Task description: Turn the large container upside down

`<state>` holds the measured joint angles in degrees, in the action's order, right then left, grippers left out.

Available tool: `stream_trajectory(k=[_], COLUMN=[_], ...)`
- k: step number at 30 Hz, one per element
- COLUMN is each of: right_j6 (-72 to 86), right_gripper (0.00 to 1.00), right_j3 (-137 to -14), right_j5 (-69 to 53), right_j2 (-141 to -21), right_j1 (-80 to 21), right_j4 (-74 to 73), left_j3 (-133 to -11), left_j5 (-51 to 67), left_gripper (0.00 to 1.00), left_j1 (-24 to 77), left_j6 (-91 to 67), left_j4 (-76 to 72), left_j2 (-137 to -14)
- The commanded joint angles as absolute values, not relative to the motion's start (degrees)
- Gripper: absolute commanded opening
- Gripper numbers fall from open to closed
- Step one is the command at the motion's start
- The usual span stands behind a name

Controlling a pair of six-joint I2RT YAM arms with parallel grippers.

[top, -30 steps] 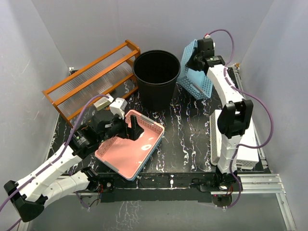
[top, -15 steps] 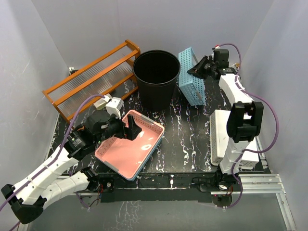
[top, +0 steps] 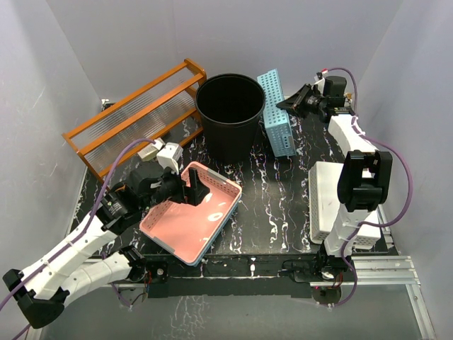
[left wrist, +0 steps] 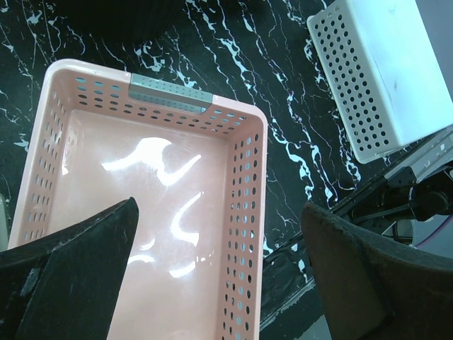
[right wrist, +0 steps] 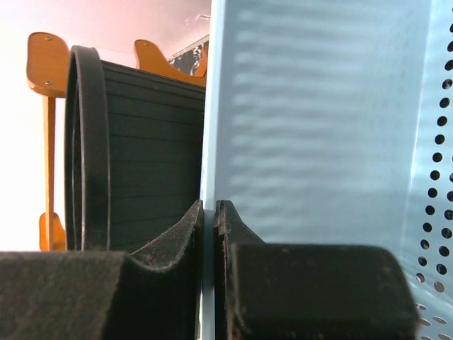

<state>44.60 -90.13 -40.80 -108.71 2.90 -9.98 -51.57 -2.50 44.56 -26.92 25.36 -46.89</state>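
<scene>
Standing upright on its flat base, the black bin [top: 228, 142] has its mouth facing up and nothing visible inside. It lies beyond the fingertips of the left gripper [left wrist: 219, 205], past the far end of the pink basket [left wrist: 244, 177]. It is also just on the other side of the blue basket [right wrist: 311, 127] from the right gripper [right wrist: 209, 212]; whether bin and blue basket touch I cannot tell.

The right gripper's two fingers are pinched together on the blue basket's thin rim, and that basket stands on its edge with nothing in it. The left gripper's fingers are spread wide and grip nothing. One hangs over the pink basket's bare, glossy floor (also empty), and the other hangs outside its side wall, above the marbled table [left wrist: 283, 142].

Only the top view looks down into the black bin's hollow. The right wrist view shows just its ribbed outer wall and thick rim to the left of the fingers, with the orange wooden rack [right wrist: 46, 71] behind. The left wrist view, like the top view, shows a grey strip on the pink basket's far rim. Out past its right-hand finger it shows the white basket [left wrist: 382, 78], a flat closed face uppermost and perforated sides below. The top view alone shows a bluish edge under the pink basket.
</scene>
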Motion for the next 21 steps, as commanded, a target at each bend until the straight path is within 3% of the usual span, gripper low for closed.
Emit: stream_trajectory(k=[1,21], right_j6=[45.3,47.6], right_gripper=[0.00,0.00], right_j3=[-90.7,-83.6], right_j5=[-44.4,-49.3], right_j2=[-106.6,-109.7], right_j1=[3.0,9.6], right_j4=[-2.2,2.8], left_j3=[-52.5,-53.6], left_j5=[-1.7,-0.2], left_gripper=[0.99,0.99], left_j1=[44.3,44.3], left_j6=[-26.9,-25.6], left_j4=[24.3,22.6], left_j2=[-46.9,-49.9])
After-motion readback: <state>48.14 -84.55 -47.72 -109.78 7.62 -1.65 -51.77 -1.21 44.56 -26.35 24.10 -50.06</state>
